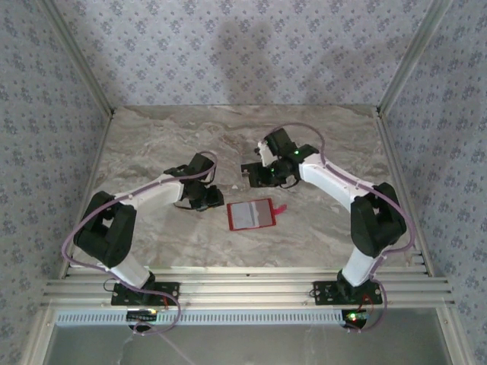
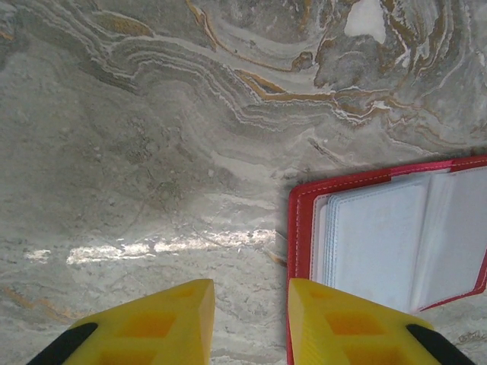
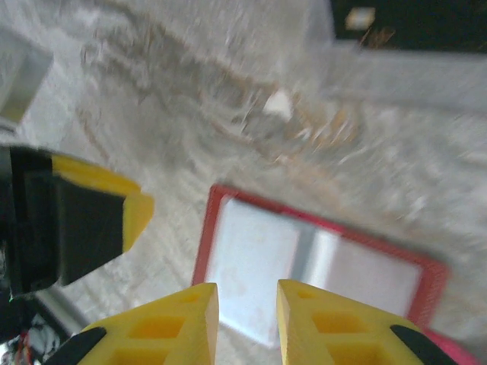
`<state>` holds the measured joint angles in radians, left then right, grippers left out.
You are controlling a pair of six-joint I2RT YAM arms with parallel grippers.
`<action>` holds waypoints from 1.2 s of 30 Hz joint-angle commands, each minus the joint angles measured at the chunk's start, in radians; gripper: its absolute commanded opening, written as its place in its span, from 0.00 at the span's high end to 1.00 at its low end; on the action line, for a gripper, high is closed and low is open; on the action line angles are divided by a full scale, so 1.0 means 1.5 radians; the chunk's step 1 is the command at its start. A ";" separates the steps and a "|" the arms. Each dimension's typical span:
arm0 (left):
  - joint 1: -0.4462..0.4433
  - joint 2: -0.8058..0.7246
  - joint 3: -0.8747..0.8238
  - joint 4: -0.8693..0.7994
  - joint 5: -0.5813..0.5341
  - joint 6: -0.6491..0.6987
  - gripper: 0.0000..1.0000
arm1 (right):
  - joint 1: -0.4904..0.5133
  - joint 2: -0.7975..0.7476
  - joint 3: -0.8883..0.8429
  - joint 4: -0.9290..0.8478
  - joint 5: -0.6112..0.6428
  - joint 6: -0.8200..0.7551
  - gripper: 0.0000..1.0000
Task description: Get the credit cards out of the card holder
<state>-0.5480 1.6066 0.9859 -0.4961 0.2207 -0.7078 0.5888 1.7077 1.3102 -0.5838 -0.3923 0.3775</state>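
1. Top external view first: the card holder (image 1: pixel 249 215) lay open and flat on the marble table (image 1: pixel 190 137), about mid-table and between the two arms, pale inner side up.
2. Its small red tab (image 1: pixel 280 208) stuck out from the right edge.
3. The left gripper (image 1: pixel 204 201) hung just to the left of the holder's far-left corner. The right gripper (image 1: pixel 251 175) sat on the far side of it, near the far edge.
4. Over to the left wrist camera: the left gripper (image 2: pixel 251 323) had its yellow fingers (image 2: pixel 152 327) parted, and only bare marble showed in the gap, so it held nothing.
5. In that view the card holder (image 2: pixel 380 251) filled the lower right, red border around stacked pale sleeves. One fingertip overlapped its nearest corner, but I could not tell whether it touched.
6. Right wrist camera, blurred: the right gripper (image 3: pixel 247 323) also stood part open, with its yellow fingers (image 3: pixel 167 327) apart and empty.
7. Beyond them the open card holder (image 3: pixel 289 266) lay spread out, two pale panels inside the red rim.
8. A black-and-yellow finger of the left gripper (image 3: pixel 91 220) loomed at the left of that picture, beside the holder.
9. As for the credit cards, I could not pick them out from the pale pockets.
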 commanded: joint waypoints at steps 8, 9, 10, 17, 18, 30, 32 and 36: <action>0.075 -0.048 -0.025 -0.007 0.014 0.017 0.68 | 0.111 0.070 -0.014 0.059 -0.037 0.105 0.69; 0.081 -0.056 -0.030 -0.008 0.014 0.019 0.68 | 0.117 0.079 -0.010 0.061 -0.037 0.106 0.68; 0.084 -0.063 -0.033 -0.008 0.013 0.021 0.68 | 0.121 0.086 -0.008 0.062 -0.036 0.108 0.68; 0.090 -0.093 -0.049 -0.011 0.011 0.024 0.68 | 0.138 0.138 0.006 0.066 -0.035 0.111 0.67; 0.090 -0.094 -0.051 -0.011 0.013 0.023 0.68 | 0.139 0.142 0.005 0.067 -0.033 0.111 0.67; 0.088 -0.103 -0.061 -0.003 0.024 0.016 0.68 | 0.135 0.171 -0.003 0.037 0.008 0.097 0.65; 0.087 -0.103 -0.060 0.001 0.026 0.013 0.68 | 0.134 0.168 -0.005 0.028 0.021 0.094 0.65; 0.074 -0.096 -0.055 0.003 0.023 0.008 0.68 | 0.131 0.159 -0.008 0.007 0.052 0.086 0.63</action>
<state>-0.4221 1.4788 0.8982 -0.4946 0.2436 -0.6918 0.7918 1.9488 1.2919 -0.5011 -0.3927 0.5251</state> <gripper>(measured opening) 0.319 0.363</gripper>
